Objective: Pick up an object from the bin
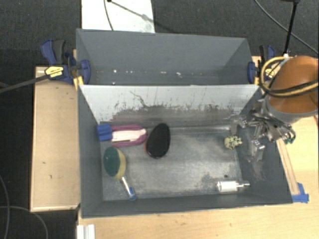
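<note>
- Camera view: The KUKA arm's end effector [253, 144] hangs low at the right end of the grey metal bin [164, 63]. It sits close to the right wall, beneath the arm's orange wrist cover [298, 76].
- Camera view: How far the end effector is open cannot be told from this angle, and nothing can be made out in its hold.
- Camera view: A small yellowish-green lump [232, 142] lies on the bin floor just beside the end effector, on its left. Whether the two touch cannot be told.
- Camera view: A short white cylinder [229, 185] rests by the near wall, on the near side of the end effector and apart from it.
- Camera view: Well apart, at the left end of the bin, lies a black oval object [158, 140]. A pink-and-white item with a blue end [122, 134] lies just beside it. A round green-and-yellow pad on a blue handle [115, 162] lies nearer the viewer.
- Camera view: The pick looks unfinished, since every item seen sits on the bin floor and none is raised above it.
- Camera view: The descent into the bin appears done. What seems left is to close on one item and lift it clear of the walls.
- Camera view: The yellowish-green lump, being closest, looks the likeliest candidate, though that is a judgement from position alone.
</note>
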Controlling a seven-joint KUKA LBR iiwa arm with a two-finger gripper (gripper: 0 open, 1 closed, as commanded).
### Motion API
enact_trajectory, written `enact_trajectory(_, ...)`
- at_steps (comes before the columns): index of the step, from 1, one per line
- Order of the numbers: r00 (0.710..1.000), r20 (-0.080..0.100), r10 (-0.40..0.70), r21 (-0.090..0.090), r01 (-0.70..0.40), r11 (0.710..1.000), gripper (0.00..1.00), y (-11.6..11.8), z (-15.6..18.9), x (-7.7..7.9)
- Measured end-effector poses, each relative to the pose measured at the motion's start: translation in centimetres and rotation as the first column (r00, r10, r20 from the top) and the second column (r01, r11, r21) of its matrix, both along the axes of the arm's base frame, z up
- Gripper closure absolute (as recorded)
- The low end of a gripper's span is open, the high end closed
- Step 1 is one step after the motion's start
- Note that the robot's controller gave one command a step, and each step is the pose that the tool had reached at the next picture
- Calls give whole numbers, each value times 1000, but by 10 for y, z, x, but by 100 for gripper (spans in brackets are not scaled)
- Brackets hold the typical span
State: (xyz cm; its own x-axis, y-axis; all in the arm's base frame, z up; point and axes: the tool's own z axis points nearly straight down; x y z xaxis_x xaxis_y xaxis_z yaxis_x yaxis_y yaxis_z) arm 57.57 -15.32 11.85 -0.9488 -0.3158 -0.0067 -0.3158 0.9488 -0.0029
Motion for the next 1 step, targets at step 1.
enact_trajectory(1, 966, -7, -259, 2, 259, 966, 0, 2, -49, 10)
